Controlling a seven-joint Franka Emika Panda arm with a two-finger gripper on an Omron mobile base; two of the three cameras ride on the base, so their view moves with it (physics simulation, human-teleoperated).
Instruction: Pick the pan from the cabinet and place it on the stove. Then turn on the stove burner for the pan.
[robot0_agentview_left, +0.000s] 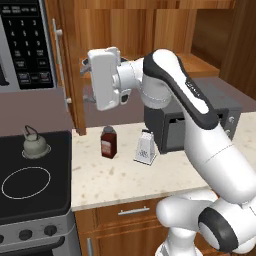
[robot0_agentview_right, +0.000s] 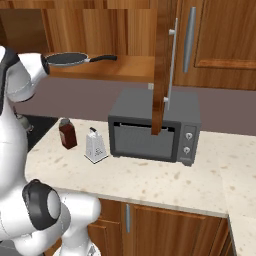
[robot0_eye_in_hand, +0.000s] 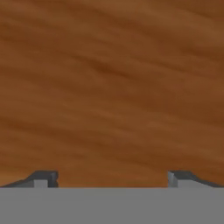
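Note:
The pan (robot0_agentview_right: 67, 59) lies flat on the shelf (robot0_agentview_right: 125, 70) of the open cabinet, its thin black handle (robot0_agentview_right: 102, 58) pointing right. My white hand (robot0_agentview_left: 106, 77) is raised to shelf height in front of the cabinet and covers most of the pan in the left base view. In the hand view my gripper (robot0_eye_in_hand: 112, 179) is open, its fingertips (robot0_eye_in_hand: 43, 178) wide apart with nothing between them, facing bare brown wood up close. The stove (robot0_agentview_left: 55, 150) sits low on the left, with its large burner ring (robot0_agentview_left: 26, 182) bare and black knobs (robot0_agentview_left: 25, 234) along the front.
A small grey kettle (robot0_agentview_left: 35, 144) stands on the stove's back burner. A brown jar (robot0_agentview_left: 108, 142), a steel grater (robot0_agentview_left: 145, 148) and a dark toaster oven (robot0_agentview_right: 152, 125) stand on the counter. The cabinet's right door (robot0_agentview_right: 161, 65) hangs open edge-on. A microwave keypad (robot0_agentview_left: 25, 45) is above the stove.

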